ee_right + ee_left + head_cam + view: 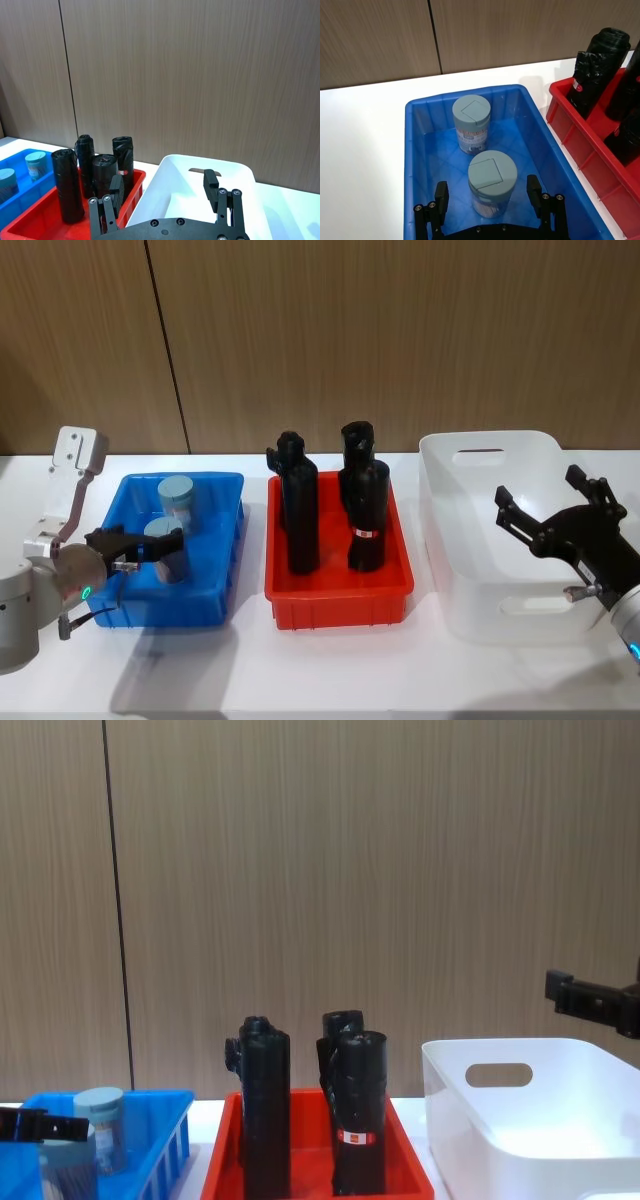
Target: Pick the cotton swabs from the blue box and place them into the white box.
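Two tubs of cotton swabs (178, 500) stand upright in the blue box (415, 150), the near tub (492, 175) between the wide-spread fingers of the left hand (487, 196).
Likely light, stiff and slick-sided: squeeze the body below the lid, not the lid itself. The far tub (471, 120) and the box walls sit close, so straight up is the free way out. Tall black cylinders (303, 510) in the red tray (340, 605) bar a low crossing to the white box (480, 615), above which the right hand (545, 498) hangs spread open.
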{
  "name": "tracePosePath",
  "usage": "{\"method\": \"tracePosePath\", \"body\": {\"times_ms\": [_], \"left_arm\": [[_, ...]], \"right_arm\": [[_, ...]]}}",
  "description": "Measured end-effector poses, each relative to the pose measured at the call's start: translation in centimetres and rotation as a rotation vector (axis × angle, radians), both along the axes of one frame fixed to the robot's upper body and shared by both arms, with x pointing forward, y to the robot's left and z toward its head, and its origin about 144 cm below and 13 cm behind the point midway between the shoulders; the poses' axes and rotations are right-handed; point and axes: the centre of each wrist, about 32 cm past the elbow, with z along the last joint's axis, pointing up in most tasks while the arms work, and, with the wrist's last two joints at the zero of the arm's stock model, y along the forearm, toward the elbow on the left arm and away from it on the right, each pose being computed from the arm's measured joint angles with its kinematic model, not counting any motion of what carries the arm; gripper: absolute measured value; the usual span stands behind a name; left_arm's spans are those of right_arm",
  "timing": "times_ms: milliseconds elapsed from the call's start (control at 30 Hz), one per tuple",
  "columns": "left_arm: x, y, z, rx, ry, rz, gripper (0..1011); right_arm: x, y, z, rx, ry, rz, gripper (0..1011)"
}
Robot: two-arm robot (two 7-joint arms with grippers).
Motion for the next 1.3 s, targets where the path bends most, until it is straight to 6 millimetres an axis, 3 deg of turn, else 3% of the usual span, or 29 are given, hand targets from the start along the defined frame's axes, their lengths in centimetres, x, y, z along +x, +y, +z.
{"method": "tracePosePath", "body": {"times_ms": [1300], "left_arm": [[4.6,-0.5,-1.8,-0.008,0.062,-0.098,1004]], "right_arm": [[0.0,0.0,0.0,0.0,0.0,0.0,1002]]}}
